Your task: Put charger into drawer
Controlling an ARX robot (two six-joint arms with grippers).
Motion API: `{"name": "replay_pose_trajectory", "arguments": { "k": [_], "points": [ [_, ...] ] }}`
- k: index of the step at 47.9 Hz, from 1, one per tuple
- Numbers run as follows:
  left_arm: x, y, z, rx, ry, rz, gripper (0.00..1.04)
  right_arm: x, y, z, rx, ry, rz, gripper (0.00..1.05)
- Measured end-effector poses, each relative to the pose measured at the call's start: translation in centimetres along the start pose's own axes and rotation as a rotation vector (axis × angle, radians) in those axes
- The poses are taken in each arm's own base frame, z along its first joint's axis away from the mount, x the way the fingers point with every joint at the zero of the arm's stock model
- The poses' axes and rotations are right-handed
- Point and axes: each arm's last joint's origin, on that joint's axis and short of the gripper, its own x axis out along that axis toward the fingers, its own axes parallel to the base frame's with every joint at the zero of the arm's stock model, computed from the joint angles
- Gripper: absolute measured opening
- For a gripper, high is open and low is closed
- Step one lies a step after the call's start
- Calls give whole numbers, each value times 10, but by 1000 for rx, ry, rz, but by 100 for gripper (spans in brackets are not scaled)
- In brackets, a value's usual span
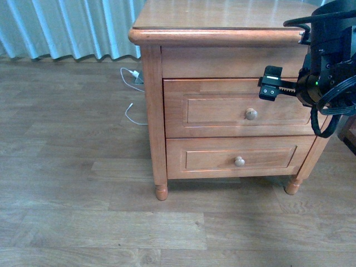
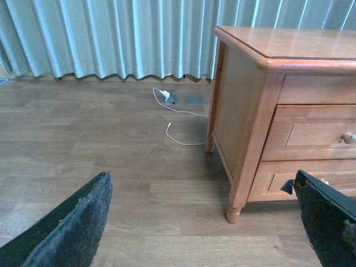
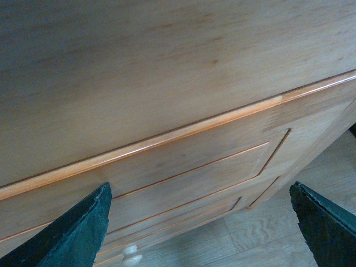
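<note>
Front view: my right claw [image 1: 271,89] hangs before the honey-coloured wooden nightstand [image 1: 222,94], level with the top edge of the taller recessed-panel drawer [image 1: 239,108], above and just beside its round wooden knob [image 1: 251,114]. Both drawers are closed. The right wrist view shows that claw's dark fingers [image 3: 67,233] spread wide, nothing between them; my left claw [image 2: 206,222] is likewise spread and empty, well apart from the cabinet. The small white charger is plugged into a floor socket; its thin white cable [image 2: 178,119] lies on the wooden floor [image 1: 72,167] by the pale curtain [image 2: 111,36]. I judge the step is opening the drawer: I should drop to knob height, centre it between my fingers, then pull straight out.
</note>
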Motion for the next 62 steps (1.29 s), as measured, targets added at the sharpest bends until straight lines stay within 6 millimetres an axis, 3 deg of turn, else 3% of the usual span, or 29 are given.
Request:
{"name": "replay_pose_trajectory", "arguments": {
  "k": [28,38,54,62],
  "points": [
    [0,0,0,0,0,0,99,3,-1,1,76,-12,28,97],
    [0,0,0,0,0,0,99,-3,-6,1,83,-3,139,97],
    [0,0,0,0,0,0,99,-94,-17,18,-2,-25,428,97],
    [0,0,0,0,0,0,99,-173,-34,21,-67,-67,524,97]
  ]
}}
